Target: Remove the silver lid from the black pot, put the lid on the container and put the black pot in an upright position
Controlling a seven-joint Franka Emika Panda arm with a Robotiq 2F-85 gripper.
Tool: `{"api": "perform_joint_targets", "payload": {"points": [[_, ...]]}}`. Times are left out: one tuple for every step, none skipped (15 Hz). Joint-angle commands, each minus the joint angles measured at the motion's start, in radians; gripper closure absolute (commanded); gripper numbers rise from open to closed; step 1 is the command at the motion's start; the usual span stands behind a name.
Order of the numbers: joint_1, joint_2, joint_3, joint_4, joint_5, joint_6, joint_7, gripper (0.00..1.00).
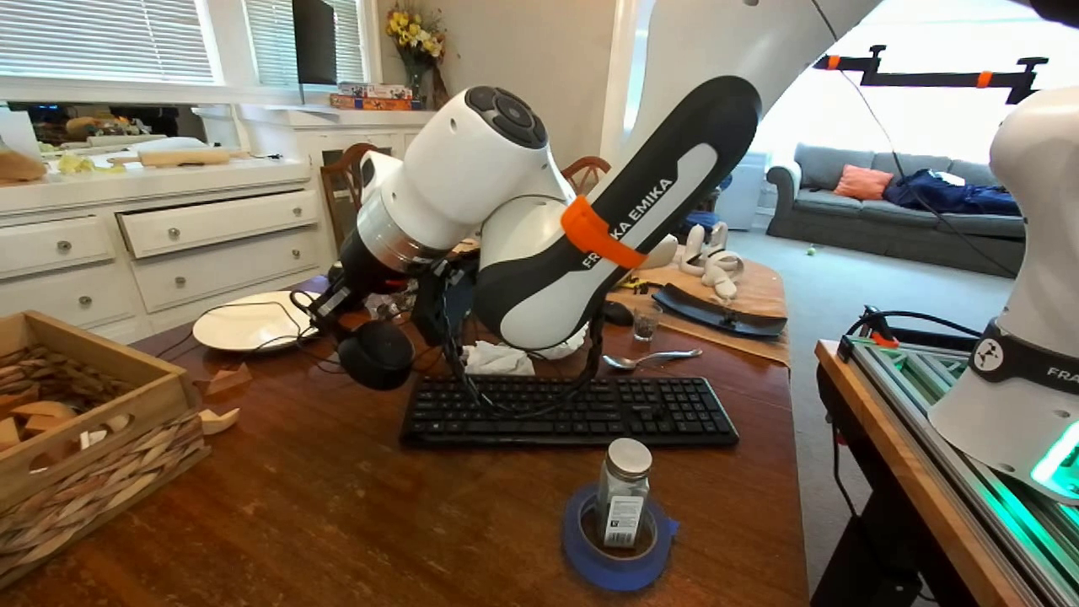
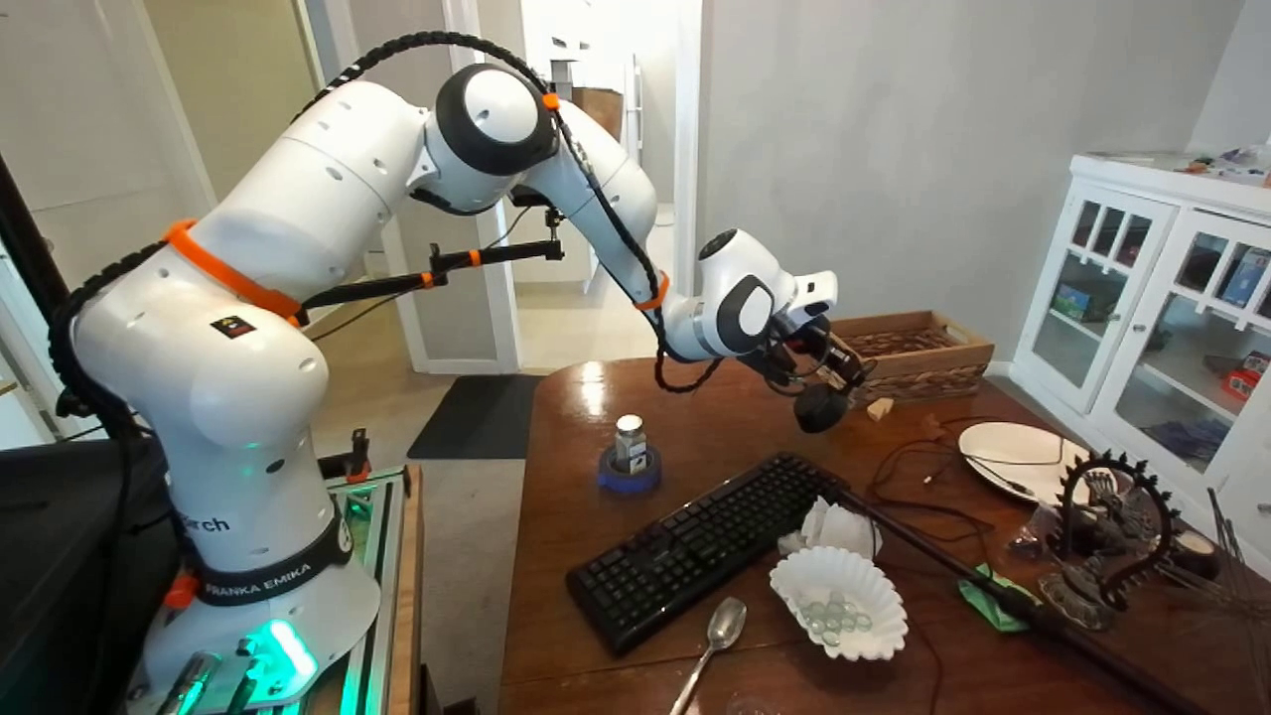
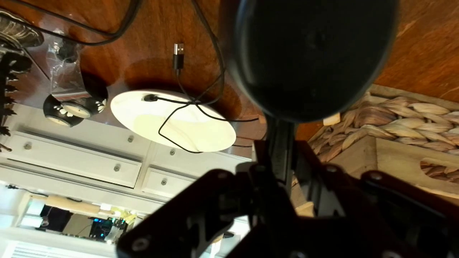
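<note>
In the wrist view, the handle point(image 3: 281, 138) of the black pot point(image 3: 315, 61) is pinched between the jaws, the rest projecting beyond them; in both exterior views the pot is held above the worktop point(image 1: 354, 506).

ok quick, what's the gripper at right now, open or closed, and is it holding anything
Gripper: closed, holding the pot by its handle.

1 black pot point(image 3: 315, 53) in gripper point(image 3: 282, 150); near it 1 basket point(image 2: 923, 381), 1 keyboard point(image 2: 710, 546); farther off 1 plate point(image 2: 1013, 442), 1 jar point(image 1: 622, 510), 1 silver lid point(image 1: 630, 458), 1 tape roll point(image 1: 620, 575), 1 spoon point(image 2: 728, 624), 1 fluted bowl point(image 2: 864, 581).
</note>
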Motion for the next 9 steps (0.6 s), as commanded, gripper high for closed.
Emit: {"api": "perform_joint_targets", "payload": {"points": [[0.004, 0.002, 0.005, -0.001, 0.066, 0.001, -0.062, 0.77], [0.004, 0.002, 0.005, -0.001, 0.066, 0.001, -0.062, 0.77], [0.004, 0.002, 0.004, -0.001, 0.066, 0.001, -0.062, 0.94], [0.049, 0.043, -0.065, 0.006, 0.091, 0.021, -0.041, 0.94], [0.050, 0.046, -0.071, 0.002, 0.114, 0.031, -0.040, 0.94], [0.071, 0.065, -0.108, -0.002, 0.143, 0.040, -0.029, 0.94], [0.088, 0.079, -0.138, -0.005, 0.172, 0.043, -0.019, 0.94], [0.105, 0.098, -0.171, -0.005, 0.200, 0.046, -0.014, 0.94], [0.139, 0.130, -0.224, -0.012, 0.233, 0.055, -0.001, 0.94]]}}
